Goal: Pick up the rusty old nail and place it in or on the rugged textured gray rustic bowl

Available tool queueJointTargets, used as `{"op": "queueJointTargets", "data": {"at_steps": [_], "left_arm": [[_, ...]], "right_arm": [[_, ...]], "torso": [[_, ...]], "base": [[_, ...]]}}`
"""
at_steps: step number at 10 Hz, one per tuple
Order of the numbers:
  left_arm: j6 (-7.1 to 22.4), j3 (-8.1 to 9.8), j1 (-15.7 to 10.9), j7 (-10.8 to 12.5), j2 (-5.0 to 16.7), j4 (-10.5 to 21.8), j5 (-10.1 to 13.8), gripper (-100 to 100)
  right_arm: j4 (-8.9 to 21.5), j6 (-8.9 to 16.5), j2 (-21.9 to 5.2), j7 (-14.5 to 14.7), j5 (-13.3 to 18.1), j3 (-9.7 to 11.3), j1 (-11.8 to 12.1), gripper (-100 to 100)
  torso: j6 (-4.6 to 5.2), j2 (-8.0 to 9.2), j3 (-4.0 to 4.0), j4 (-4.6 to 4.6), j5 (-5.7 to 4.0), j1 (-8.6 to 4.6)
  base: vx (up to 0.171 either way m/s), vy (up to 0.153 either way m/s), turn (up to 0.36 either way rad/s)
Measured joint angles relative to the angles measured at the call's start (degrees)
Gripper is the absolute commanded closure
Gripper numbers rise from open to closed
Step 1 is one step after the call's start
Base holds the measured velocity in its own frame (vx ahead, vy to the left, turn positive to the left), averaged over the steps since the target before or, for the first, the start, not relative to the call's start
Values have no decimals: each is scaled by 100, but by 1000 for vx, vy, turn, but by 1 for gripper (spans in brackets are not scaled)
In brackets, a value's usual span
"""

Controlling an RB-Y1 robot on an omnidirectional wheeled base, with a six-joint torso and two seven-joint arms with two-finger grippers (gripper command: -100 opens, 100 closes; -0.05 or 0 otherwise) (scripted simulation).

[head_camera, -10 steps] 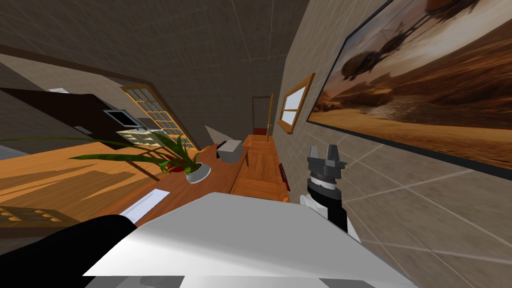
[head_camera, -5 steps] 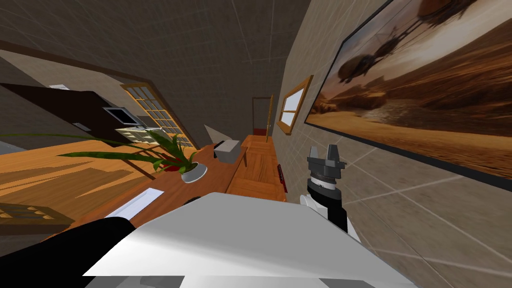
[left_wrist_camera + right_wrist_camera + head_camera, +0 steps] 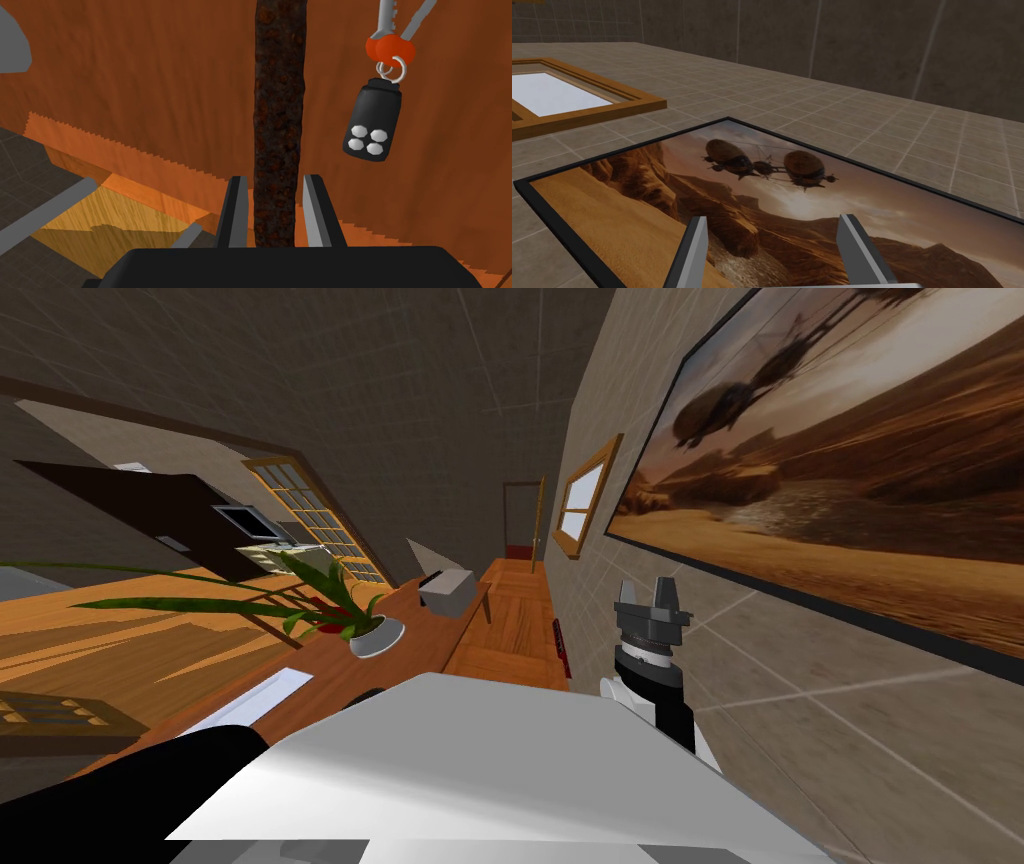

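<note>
since one second ago, my own head camera is shifting slightly: every item in the head view is sliding toward the left of the picture together, and nothing is changing place on the surface (image 3: 330, 663) itself.

left claw (image 3: 275, 178): partly open, around the rusty nail (image 3: 278, 110). its two fingers (image 3: 239, 210) are standing clear of the sides of the dark, pitted shaft. the shaft is running straight out from between them, in front of the brown wooden surface. whether the nail is resting on the wood or hanging clear of it: cannot tell.

the left wrist view is adding close detail. one black key fob (image 3: 372, 122) is carrying four pale buttons. two keys (image 3: 382, 47) with orange-red heads are joined to it by a ring. fob and keys are lying just beside the nail, apart from it. one grey rounded shape (image 3: 12, 40) is sitting at that picture's edge; cannot tell what it is.

the head view is giving the wider layout along the long surface: one white flat sheet (image 3: 250, 700), one potted plant (image 3: 378, 636) and one grey box (image 3: 447, 591) toward the far end.

right claw (image 3: 646, 586): released, fingers standing well apart, raised beside the wall on my right.
</note>
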Motion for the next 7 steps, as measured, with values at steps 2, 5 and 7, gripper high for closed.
{"op": "queueJointTargets", "data": {"at_steps": [2, 5, 7], "left_arm": [[180, 80, 175, 192, 79, -145, -14, 100], [441, 165, 358, 478, 150, -330, -91, 100], [656, 239, 512, 703, 227, -512, -142, 100]], "right_arm": [[0, 0, 0, 0, 0, 0, 0, 0], [0, 0, 0, 0, 0, 0, 0, 0], [0, 0, 0, 0, 0, 0, 0, 0]], "torso": [[0, -2, -1, 1, -1, -3], [1, 7, 5, 3, -1, -1], [2, -5, -2, 2, -2, -16]], "base": [[65, -88, 19], [60, -88, 18], [79, -130, -1]]}}
